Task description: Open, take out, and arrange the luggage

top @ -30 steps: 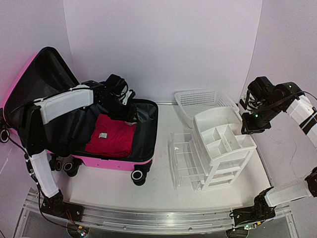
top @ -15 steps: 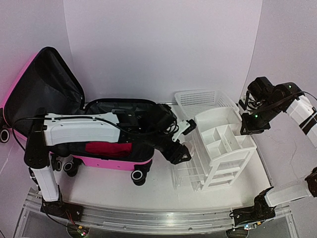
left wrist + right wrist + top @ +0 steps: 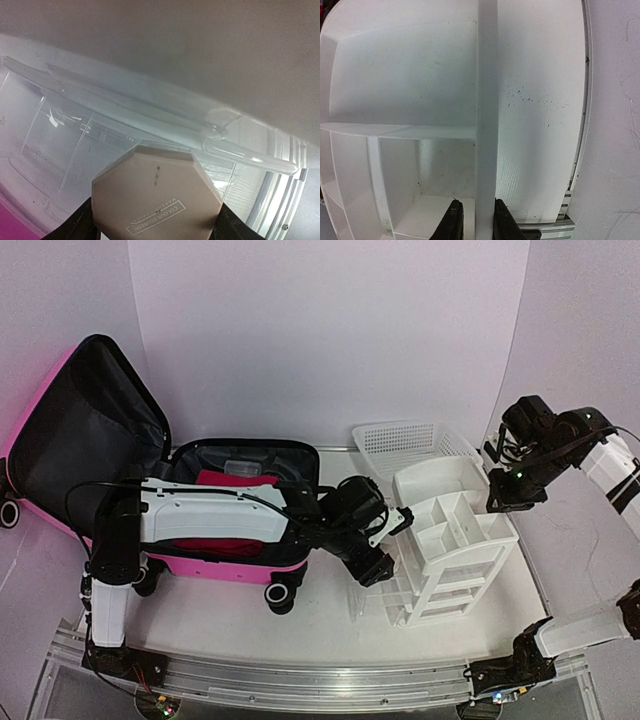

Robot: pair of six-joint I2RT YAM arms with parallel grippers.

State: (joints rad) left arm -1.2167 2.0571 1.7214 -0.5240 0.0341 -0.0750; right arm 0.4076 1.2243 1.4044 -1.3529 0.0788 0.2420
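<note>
The luggage [image 3: 225, 566] has a smooth hard shell and cloth lining [image 3: 85, 440]. The organizer [image 3: 432, 478] is matt white plastic with clear drawers [image 3: 75, 117]. The case [image 3: 157, 195] is matt.

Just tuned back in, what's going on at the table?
The suitcase lies open with red clothing inside. The left gripper holds a beige octagonal box at a clear drawer of the organizer. The right gripper has its fingers on either side of the organizer's outer side wall; whether they clamp it is unclear.
</note>
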